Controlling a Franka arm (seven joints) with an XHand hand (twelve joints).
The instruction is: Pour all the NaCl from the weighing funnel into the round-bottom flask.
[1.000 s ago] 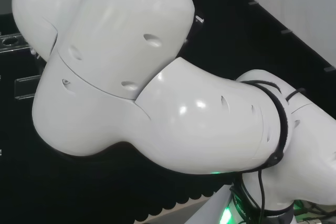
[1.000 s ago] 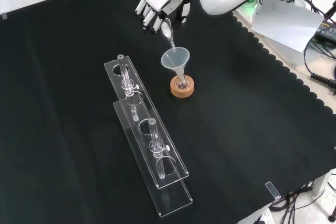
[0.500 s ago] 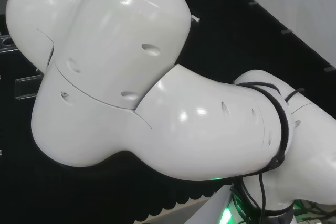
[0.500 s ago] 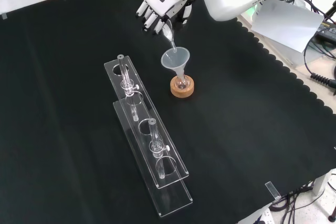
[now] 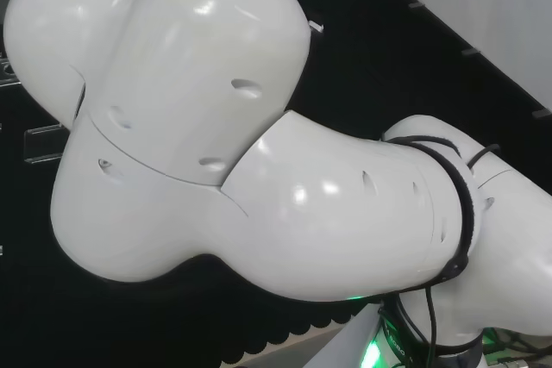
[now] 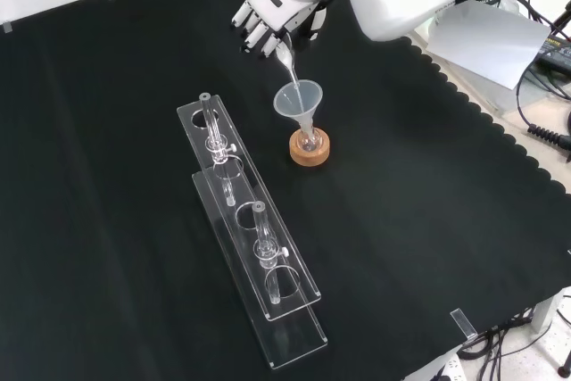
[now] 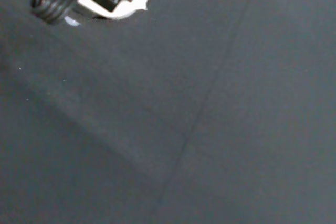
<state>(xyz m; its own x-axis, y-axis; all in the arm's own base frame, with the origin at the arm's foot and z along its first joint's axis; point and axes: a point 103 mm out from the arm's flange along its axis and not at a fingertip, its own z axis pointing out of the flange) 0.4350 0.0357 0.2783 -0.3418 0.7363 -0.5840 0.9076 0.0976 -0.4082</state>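
Front view, past the arm links blocking the head view: hand curled round weighing funnel, tilted spout-down over funnel in flask.

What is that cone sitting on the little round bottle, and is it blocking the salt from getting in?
In the front view, nothing blocks it. The cone is a clear funnel standing in the neck of the flask, which sits on a cork ring. The hand tips a small glass scoop just above the funnel's mouth.
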